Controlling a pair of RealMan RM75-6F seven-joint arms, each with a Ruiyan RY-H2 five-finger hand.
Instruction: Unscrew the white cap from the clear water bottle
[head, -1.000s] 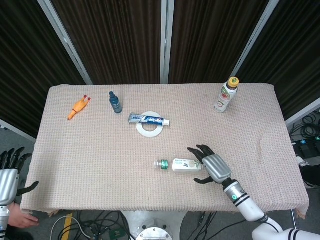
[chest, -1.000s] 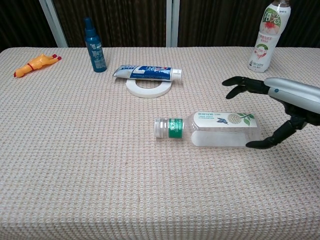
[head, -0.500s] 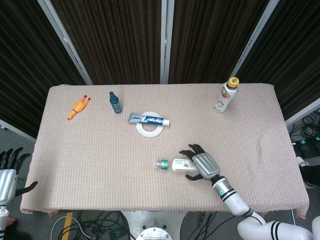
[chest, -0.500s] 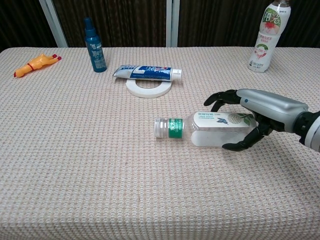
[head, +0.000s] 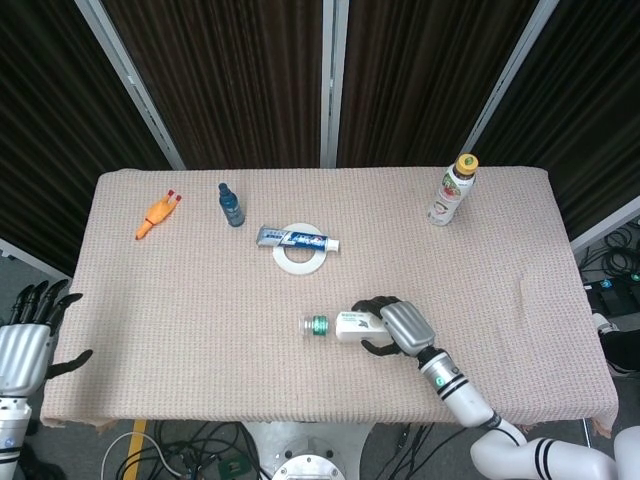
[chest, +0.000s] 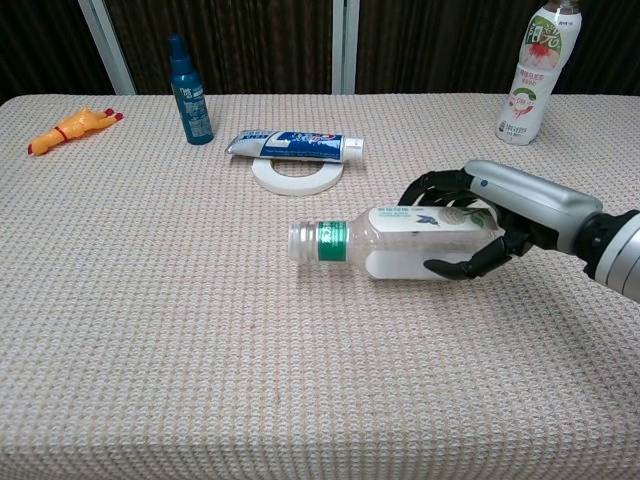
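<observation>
The clear water bottle (chest: 395, 243) (head: 348, 325) lies on its side near the table's middle front, its white cap (chest: 301, 242) (head: 309, 325) pointing left past a green band. My right hand (chest: 490, 218) (head: 393, 326) wraps around the bottle's base end, fingers around the far side and thumb on the near side, and holds it slightly lifted. My left hand (head: 28, 335) hangs with fingers spread off the table's left front corner, holding nothing; the chest view does not show it.
A toothpaste tube (chest: 295, 145) lies across a white ring (chest: 297, 174) behind the bottle. A blue spray bottle (chest: 189, 90) and an orange rubber chicken (chest: 70, 129) are at the back left. A yellow-capped drink bottle (chest: 533, 73) stands at the back right.
My right hand slid in from the right and closed around the bottle's base. The bottle shifted left and lifted slightly. My left hand rose a little beside the table.
</observation>
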